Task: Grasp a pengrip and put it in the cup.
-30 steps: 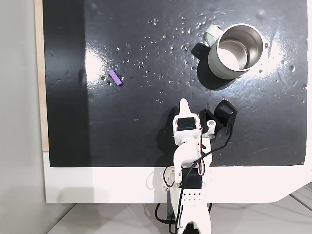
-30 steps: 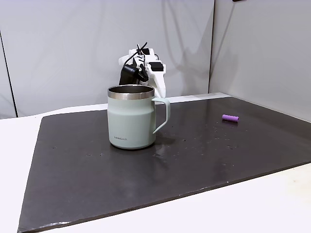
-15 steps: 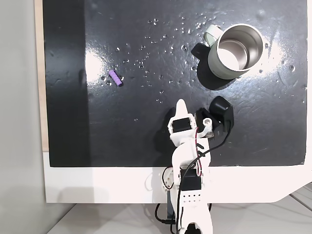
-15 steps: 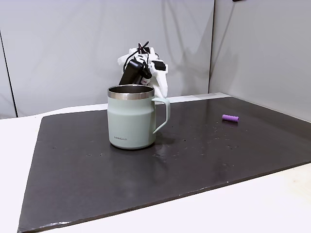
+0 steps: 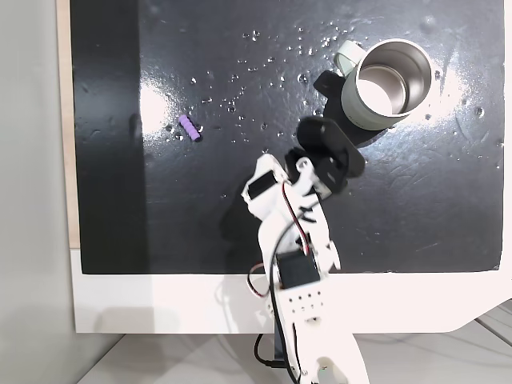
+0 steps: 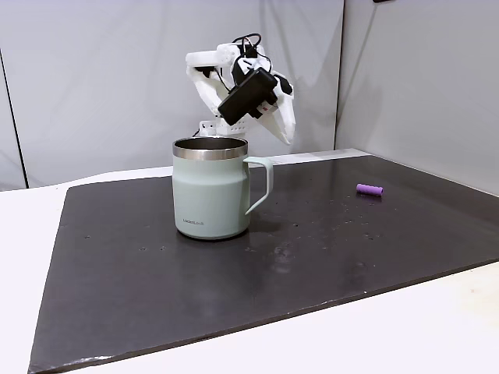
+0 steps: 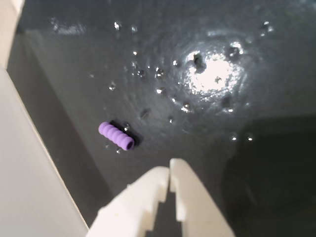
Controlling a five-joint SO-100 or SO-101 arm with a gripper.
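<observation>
On the black mat (image 5: pixel 200 48), seen from above in a fixed view, the cup (image 5: pixel 389 84) stands near the far right corner with its loop handle turned to the left, and the pengrip (image 5: pixel 189 127) lies well to the cup's left, alone on the mat. My gripper (image 5: pixel 270 165) hangs between them, nearer the pengrip, and my black camera block (image 5: pixel 330 150) sits just below and left of the cup. In the side-on fixed view the cup (image 6: pixel 210 189) stands upright in front; my gripper (image 6: pixel 288 138) hangs above and just right of its rim, tip pointing down, and the pengrip (image 6: pixel 369 189) lies flat, well right of the cup's handle. In the wrist view my two white fingers (image 7: pixel 148 185) are pressed together at the tips with nothing between them, and the pengrip (image 7: pixel 116 136) lies up and to their left, apart from them.
</observation>
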